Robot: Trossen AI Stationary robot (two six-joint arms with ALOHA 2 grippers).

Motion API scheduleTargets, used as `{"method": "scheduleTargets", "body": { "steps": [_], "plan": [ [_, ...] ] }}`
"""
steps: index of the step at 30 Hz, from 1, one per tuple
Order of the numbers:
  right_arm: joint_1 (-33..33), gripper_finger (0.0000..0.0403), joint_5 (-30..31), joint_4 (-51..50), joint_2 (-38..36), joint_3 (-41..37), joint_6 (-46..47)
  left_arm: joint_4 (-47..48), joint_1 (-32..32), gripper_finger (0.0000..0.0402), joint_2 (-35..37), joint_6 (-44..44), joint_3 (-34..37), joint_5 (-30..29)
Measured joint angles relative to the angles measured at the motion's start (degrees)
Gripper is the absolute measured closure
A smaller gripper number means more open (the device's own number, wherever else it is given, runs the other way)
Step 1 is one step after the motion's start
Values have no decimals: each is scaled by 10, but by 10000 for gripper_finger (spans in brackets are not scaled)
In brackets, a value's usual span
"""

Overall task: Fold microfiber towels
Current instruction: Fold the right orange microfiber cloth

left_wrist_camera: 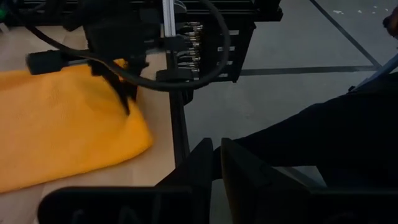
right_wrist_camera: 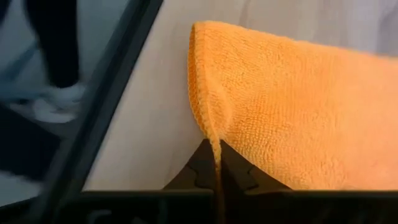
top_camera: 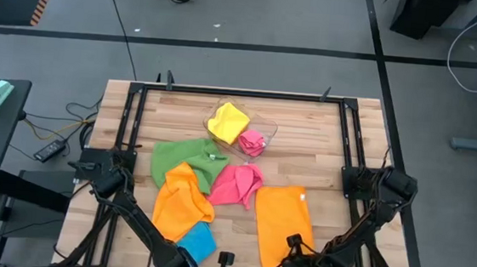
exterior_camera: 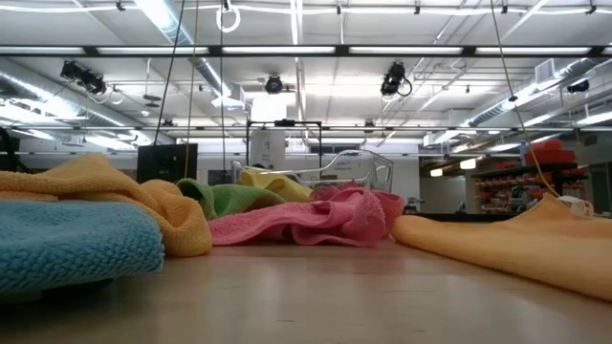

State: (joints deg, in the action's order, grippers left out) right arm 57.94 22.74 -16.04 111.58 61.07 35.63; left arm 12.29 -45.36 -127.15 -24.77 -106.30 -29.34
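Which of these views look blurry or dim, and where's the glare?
Low view: the blue towel up close looks soft, ceiling strip lights glare. Left wrist view: dim, dark foreground. Right wrist view: the flat orange towel is sharp, background blurred. High view: evenly lit.

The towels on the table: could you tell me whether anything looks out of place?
Mostly an unfolded heap. The crumpled yellow microfiber towel and small pink microfiber towel sit inside the clear plastic tray; the right gripper pinches the flat orange microfiber towel.

A lab or workshop: strip ceiling lights [exterior_camera: 287, 50], ceiling-hung cameras [exterior_camera: 394, 79], concrete floor [top_camera: 252, 66]
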Motion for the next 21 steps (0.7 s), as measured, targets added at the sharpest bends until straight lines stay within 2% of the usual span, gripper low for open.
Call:
{"method": "scheduleTargets", "body": {
  "steps": [4,10,21],
  "plan": [
    [9,400,-59,38,-13,-1,14,0,0,359,0,0,0,0],
    [12,401,-72,49,-15,0,16,0,0,357,0,0,0,0],
    [-37,402,-167,23,-19,2,62,0,2,358,0,1,0,0]
  ]
}}
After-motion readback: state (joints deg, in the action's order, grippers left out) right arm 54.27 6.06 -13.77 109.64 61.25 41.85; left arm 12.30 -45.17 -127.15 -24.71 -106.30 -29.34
